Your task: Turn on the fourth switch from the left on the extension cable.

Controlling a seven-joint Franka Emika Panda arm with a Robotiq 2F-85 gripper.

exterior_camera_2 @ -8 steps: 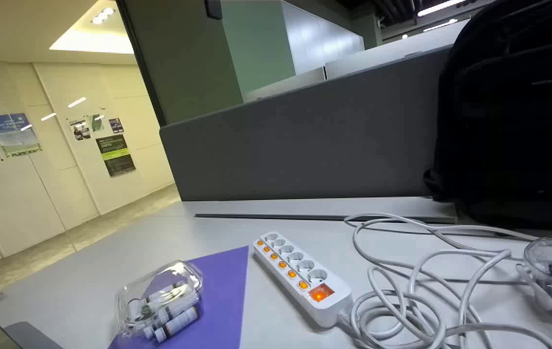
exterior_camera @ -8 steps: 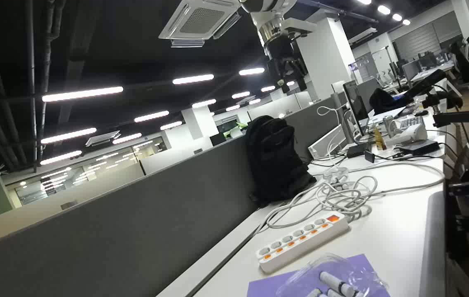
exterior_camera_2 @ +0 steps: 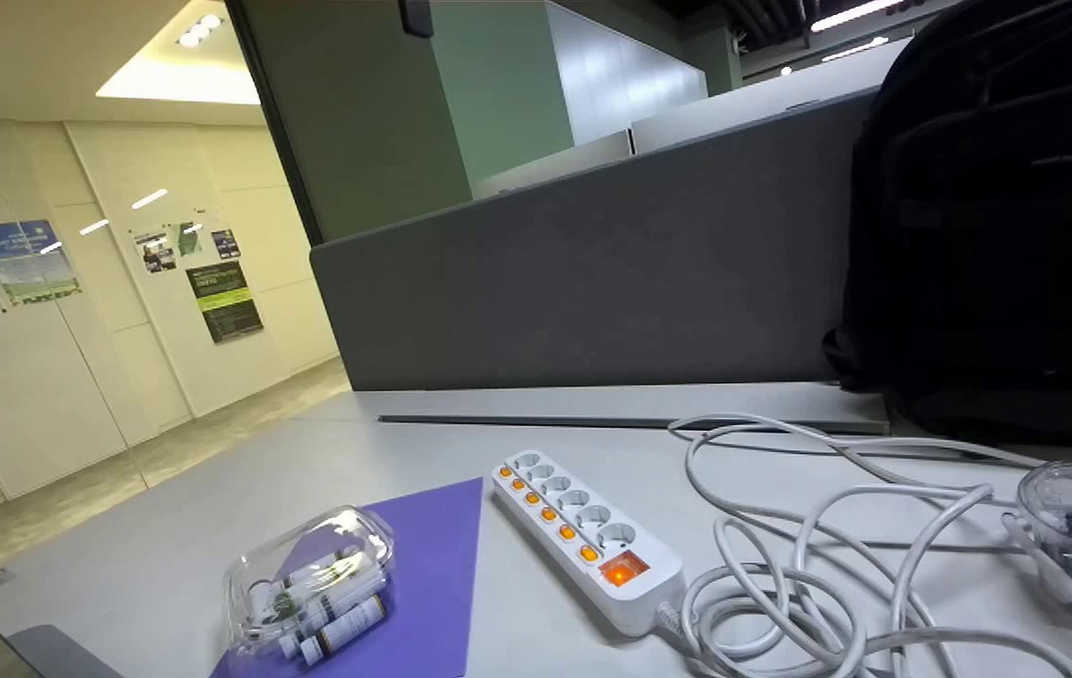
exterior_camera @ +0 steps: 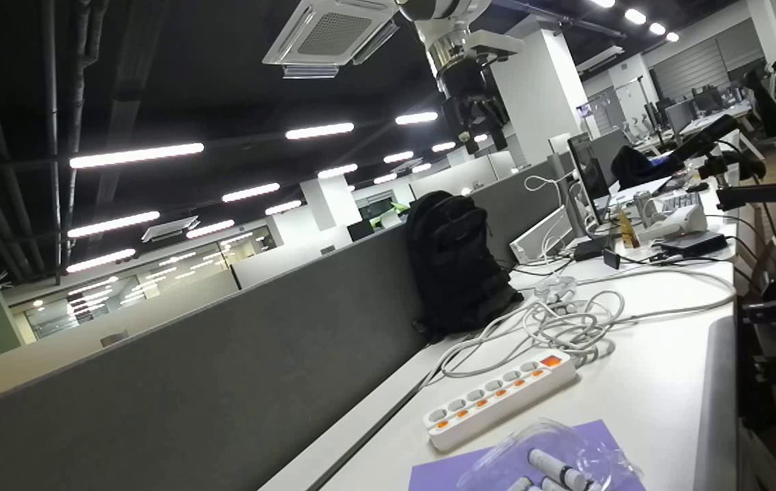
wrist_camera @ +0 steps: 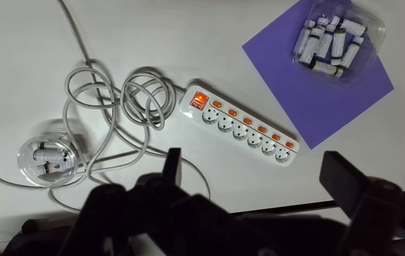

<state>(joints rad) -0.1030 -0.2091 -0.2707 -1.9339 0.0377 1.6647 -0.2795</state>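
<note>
The extension cable is a white power strip (wrist_camera: pixel 240 126) with round sockets and a row of small orange switches (wrist_camera: pixel 247 121). It lies on the white table and also shows in both exterior views (exterior_camera: pixel 504 406) (exterior_camera_2: pixel 583 537). A larger red-orange switch (wrist_camera: pixel 199 100) glows at its cord end. I cannot tell which small switches are on. My gripper (wrist_camera: pixel 251 156) is open and empty, its two black fingers wide apart. In an exterior view the gripper (exterior_camera: pixel 486 142) hangs high above the table, well clear of the strip. Nothing hides the strip's switches in the wrist view.
White cord (wrist_camera: pixel 77 35) lies in loose loops beside the strip. A round clear tub (wrist_camera: pixel 22 156) sits among them. A purple sheet (wrist_camera: pixel 295 96) bears a clear box (wrist_camera: pixel 380 33) of small bottles. A black backpack (exterior_camera: pixel 456 266) leans on the grey partition (exterior_camera: pixel 224 382).
</note>
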